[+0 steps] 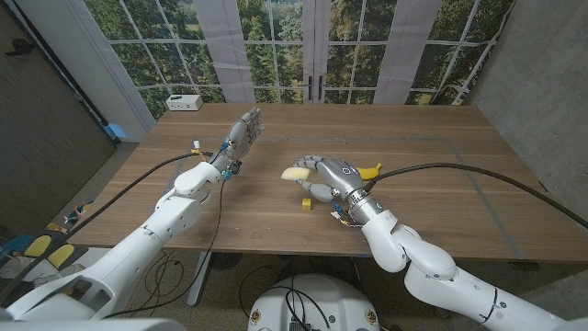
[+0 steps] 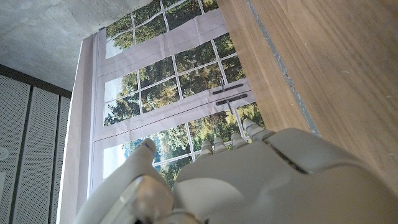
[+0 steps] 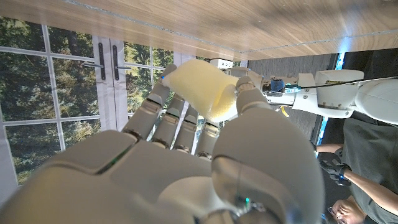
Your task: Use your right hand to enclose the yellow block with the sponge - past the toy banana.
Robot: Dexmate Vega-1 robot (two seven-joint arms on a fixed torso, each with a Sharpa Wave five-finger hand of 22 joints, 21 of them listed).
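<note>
My right hand (image 1: pixel 327 176) hovers over the middle of the table, holding a pale yellow sponge (image 1: pixel 295 172) between thumb and fingers; the sponge (image 3: pixel 202 89) sits at the fingertips of the hand (image 3: pixel 186 162) in the right wrist view. A small yellow block (image 1: pixel 307 204) lies on the wood just below and in front of that hand, apart from the sponge. The toy banana (image 1: pixel 370 172) lies right behind the hand's wrist side. My left hand (image 1: pixel 241 138) stands raised at the left with fingers apart and nothing in it; its palm side shows in the left wrist view.
A white box (image 1: pixel 184 102) sits at the table's far left corner. The wooden table (image 1: pixel 441 193) stretches out to the right. A person's hands (image 3: pixel 348 180) appear at the edge of the right wrist view.
</note>
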